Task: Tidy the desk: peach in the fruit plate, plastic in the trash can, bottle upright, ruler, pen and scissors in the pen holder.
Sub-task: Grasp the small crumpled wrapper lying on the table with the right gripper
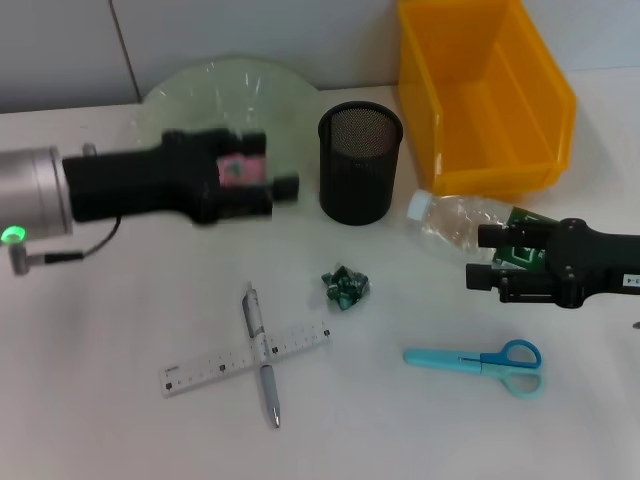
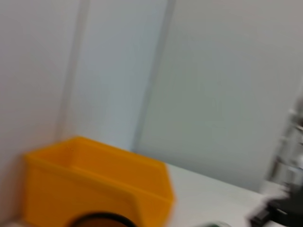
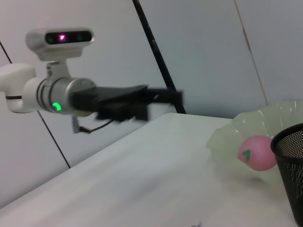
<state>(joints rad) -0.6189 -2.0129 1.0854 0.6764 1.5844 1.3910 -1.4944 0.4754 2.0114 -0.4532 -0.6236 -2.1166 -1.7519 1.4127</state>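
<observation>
The pink peach [image 3: 258,152] lies in the pale green fruit plate [image 3: 227,137]. In the head view it shows [image 1: 240,170] through the gap of my left gripper [image 1: 282,185], which hangs open above the plate [image 1: 200,90], clear of the peach. The clear bottle [image 1: 445,218] lies on its side. My right gripper [image 1: 478,258] is open over its labelled end. Crumpled green plastic [image 1: 345,287], the pen [image 1: 262,350] lying across the ruler [image 1: 225,368] and blue scissors [image 1: 480,360] lie on the table. The black mesh pen holder [image 1: 360,160] stands at the middle back.
The yellow bin [image 1: 480,100] stands at the back right, just behind the bottle, and shows in the left wrist view [image 2: 94,184]. A white wall runs behind the table. My left arm [image 3: 57,94] reaches in from the left.
</observation>
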